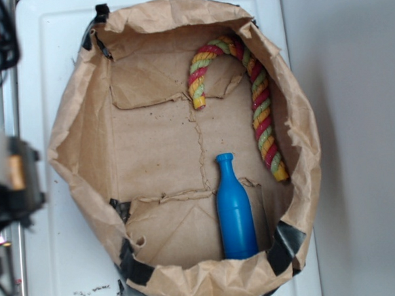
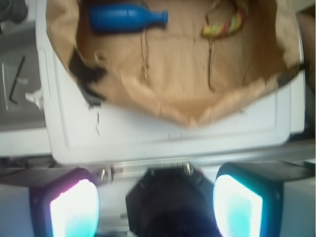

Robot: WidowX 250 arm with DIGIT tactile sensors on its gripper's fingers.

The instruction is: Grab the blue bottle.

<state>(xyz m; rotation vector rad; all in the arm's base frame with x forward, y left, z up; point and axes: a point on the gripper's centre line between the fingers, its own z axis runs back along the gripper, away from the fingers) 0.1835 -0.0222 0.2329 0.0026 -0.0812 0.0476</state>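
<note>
The blue bottle (image 1: pixel 234 212) lies on the floor of a rolled-down brown paper bag (image 1: pixel 76 147), near its front right wall, neck pointing away. In the wrist view the blue bottle (image 2: pixel 123 18) lies at the top left, neck pointing right. My gripper (image 2: pixel 155 205) is open and empty, its two glowing pads wide apart at the bottom of the wrist view, outside the bag and well short of the bottle. In the exterior view only a blurred dark part of the arm (image 1: pixel 12 176) shows at the left edge.
A red, yellow and green twisted rope (image 1: pixel 258 99) curves along the bag's back right wall, also in the wrist view (image 2: pixel 224 24). The bag stands on a white board (image 1: pixel 43 56). Black tape (image 1: pixel 134 269) patches the bag's rim. Allen keys (image 2: pixel 17 79) lie on the left.
</note>
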